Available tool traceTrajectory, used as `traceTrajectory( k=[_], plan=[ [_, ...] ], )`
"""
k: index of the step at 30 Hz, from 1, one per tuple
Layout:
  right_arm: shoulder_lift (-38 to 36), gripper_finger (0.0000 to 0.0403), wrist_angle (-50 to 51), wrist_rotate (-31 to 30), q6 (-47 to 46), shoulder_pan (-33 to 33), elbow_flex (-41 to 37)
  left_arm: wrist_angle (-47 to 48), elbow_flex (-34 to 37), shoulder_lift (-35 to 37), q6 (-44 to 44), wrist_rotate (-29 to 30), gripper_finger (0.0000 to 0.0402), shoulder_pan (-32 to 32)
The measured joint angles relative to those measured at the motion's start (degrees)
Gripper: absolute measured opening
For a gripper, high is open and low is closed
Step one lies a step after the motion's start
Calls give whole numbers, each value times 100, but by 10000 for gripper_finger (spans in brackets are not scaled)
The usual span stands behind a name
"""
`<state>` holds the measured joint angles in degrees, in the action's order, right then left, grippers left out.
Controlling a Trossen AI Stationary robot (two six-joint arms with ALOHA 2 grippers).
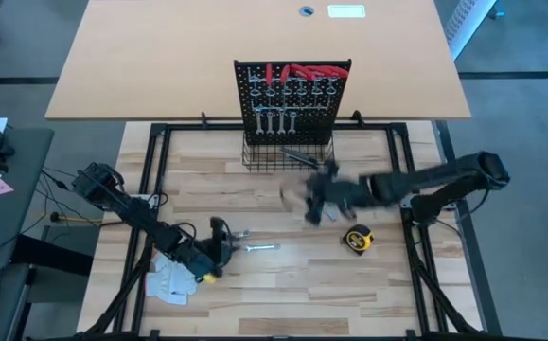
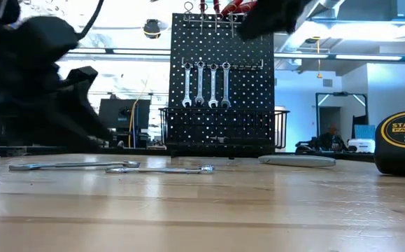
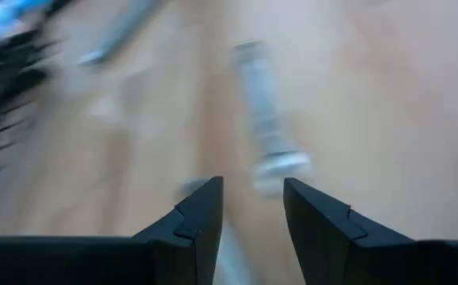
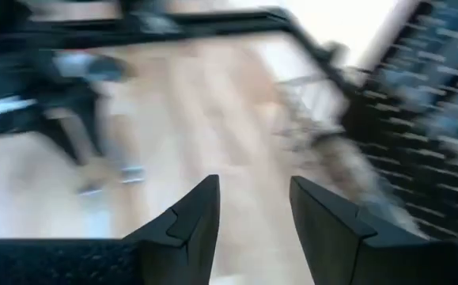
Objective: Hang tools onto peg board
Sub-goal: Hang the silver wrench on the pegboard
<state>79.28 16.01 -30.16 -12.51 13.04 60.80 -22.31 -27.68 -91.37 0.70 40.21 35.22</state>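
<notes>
The black peg board (image 1: 292, 95) stands upright at the table's far middle. Several silver wrenches (image 2: 205, 84) and red-handled tools (image 1: 302, 72) hang on its hooks, above a wire basket (image 1: 288, 156). Two silver wrenches (image 1: 262, 248) (image 2: 160, 169) lie flat on the table. My left gripper (image 1: 224, 237) (image 3: 252, 184) is open just above them, and one wrench (image 3: 266, 119) lies ahead of its fingers. My right gripper (image 1: 313, 206) (image 4: 254, 182) is open and empty above the table's middle. A yellow-black tape measure (image 1: 357, 239) and a grey utility knife (image 2: 296, 160) rest on the table.
White gloves (image 1: 169, 279) lie at the near left beside my left arm. A black metal frame (image 1: 155, 142) borders the wooden table top. Bare wood lies between the wrenches and the peg board.
</notes>
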Motion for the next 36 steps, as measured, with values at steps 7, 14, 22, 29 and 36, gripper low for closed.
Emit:
traceTrajectory(
  k=[7, 14, 22, 29, 36],
  plan=[
    [1316, 156, -1495, -767, -592, 1951, -24, -1356, -2, -295, 281, -1170, 137, -403],
    [2482, 155, -2996, -1636, -776, 2867, 3, -2192, -155, -852, 468, -2069, 193, -1177],
    [3079, 155, -3642, -2049, -759, 2839, 27, -1609, -1071, -1812, 381, -2036, 201, -1425],
    [3029, 155, -3610, -1906, -759, 2729, 30, -885, -1342, -1821, -675, -2011, 158, -1582],
    [3013, 155, -3622, -1880, -756, 2745, 32, -605, -1335, -1878, -1497, -2582, 107, -1997]
  ],
)
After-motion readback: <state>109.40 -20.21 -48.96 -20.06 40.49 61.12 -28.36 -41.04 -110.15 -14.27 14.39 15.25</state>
